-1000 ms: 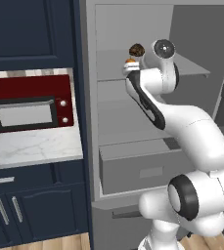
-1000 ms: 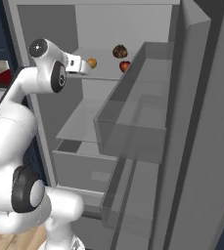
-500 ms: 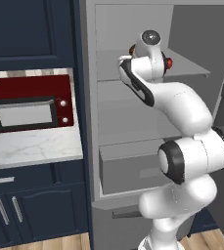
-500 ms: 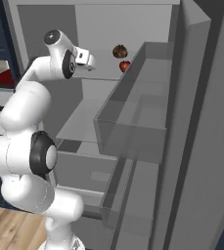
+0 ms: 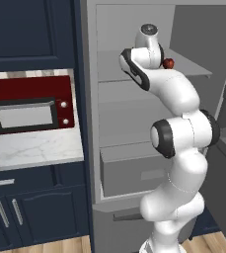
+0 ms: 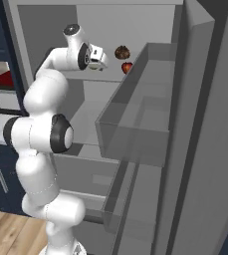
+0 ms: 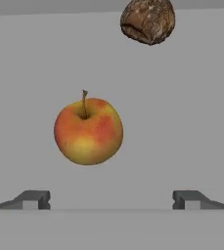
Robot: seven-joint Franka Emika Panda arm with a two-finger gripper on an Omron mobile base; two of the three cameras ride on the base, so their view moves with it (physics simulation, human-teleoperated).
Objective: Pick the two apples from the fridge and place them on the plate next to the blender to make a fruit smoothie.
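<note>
In the hand view an orange-yellow apple (image 7: 88,131) with a red blush lies on the pale fridge shelf (image 7: 182,122), just ahead of my open gripper (image 7: 111,201) and a little left of its middle. Nothing is between the fingertips (image 7: 33,200). In the right base view my gripper (image 6: 103,63) reaches over the upper shelf of the fridge (image 6: 90,20), with a red apple (image 6: 127,67) close to its right. That red apple (image 5: 168,63) also peeks out behind my arm in the left base view. The plate and blender are out of view.
A dark brown lumpy ball (image 7: 148,20) sits on the same shelf beyond the apple, also seen as a brown ball (image 6: 122,52) above the red apple. The open door's bin (image 6: 135,124) juts out at right. A red microwave (image 5: 30,104) stands on the counter left of the fridge.
My arm has swung up and deeper into the fridge, bringing the gripper over the upper shelf next to the fruit. The base has not moved.
</note>
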